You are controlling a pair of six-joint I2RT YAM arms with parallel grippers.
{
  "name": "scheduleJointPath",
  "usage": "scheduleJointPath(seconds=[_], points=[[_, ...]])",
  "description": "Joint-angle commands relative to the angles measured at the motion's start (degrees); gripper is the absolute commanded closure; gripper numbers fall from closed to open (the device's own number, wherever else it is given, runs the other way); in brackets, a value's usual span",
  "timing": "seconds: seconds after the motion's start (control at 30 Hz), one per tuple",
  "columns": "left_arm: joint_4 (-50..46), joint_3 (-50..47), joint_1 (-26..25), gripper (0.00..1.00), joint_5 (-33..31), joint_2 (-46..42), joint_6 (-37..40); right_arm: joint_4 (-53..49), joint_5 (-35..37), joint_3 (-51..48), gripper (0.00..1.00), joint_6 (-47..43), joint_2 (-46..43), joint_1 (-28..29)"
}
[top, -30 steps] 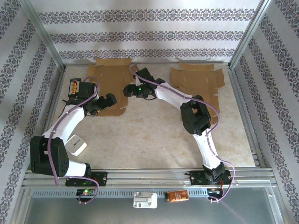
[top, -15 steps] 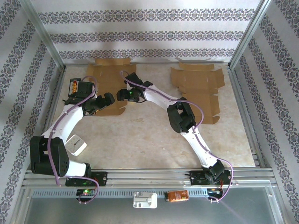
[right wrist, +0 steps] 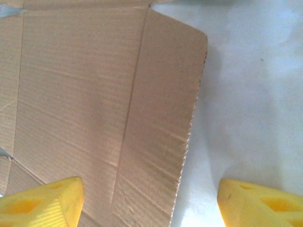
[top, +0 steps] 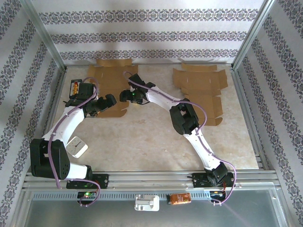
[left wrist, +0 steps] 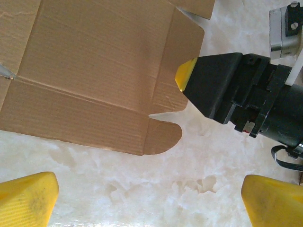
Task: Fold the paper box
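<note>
Folding is barely getting under way. The paper box (top: 111, 82) is lying as a flat, unfolded sheet on the tabletop (top: 142, 137), with no wall or flap standing up, so every crease is waiting to be made. The left gripper (left wrist: 150, 201) is hovering with its fingers wide apart, the sheet's near edge just ahead of it. The right gripper (right wrist: 151, 201) is hanging with its fingers apart too, holding nothing, and a side flap is lying directly beneath them. Two cardboard sheets are lying here, the spare sheet (top: 199, 85) well apart from both grippers.
</note>
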Motion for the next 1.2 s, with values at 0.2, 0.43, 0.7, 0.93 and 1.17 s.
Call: scheduleJointPath(seconds=[0.2,0.43,0.7,0.93,1.17], points=[[2.55,-1.64,3.15,0.01,3.2,-1.55,-1.94,2.03,-6.5,7.86,0.61,3.0,8.26,0.04],[5.05,0.12,8.9,0.01,7.89,0.57,-2.92,3.97,-9.43,0.16,1.0,-2.47,0.01,-1.22],[5.91,3.89,12.13,0.0,9.64,6.07,-0.93,14.05,-17.59,-33.34,1.0,-9.71,-23.72,-6.61],[4.04,7.2,9.76,0.01,6.61,13.51,-0.07,14.44,-20.39,-56.14,1.0,-14.96,-37.78,-11.57],[1.05,15.48,5.92,0.14,4.47,24.98,3.77,14.73,-20.51,-64.44,1.0,-16.02,-40.84,-12.4]])
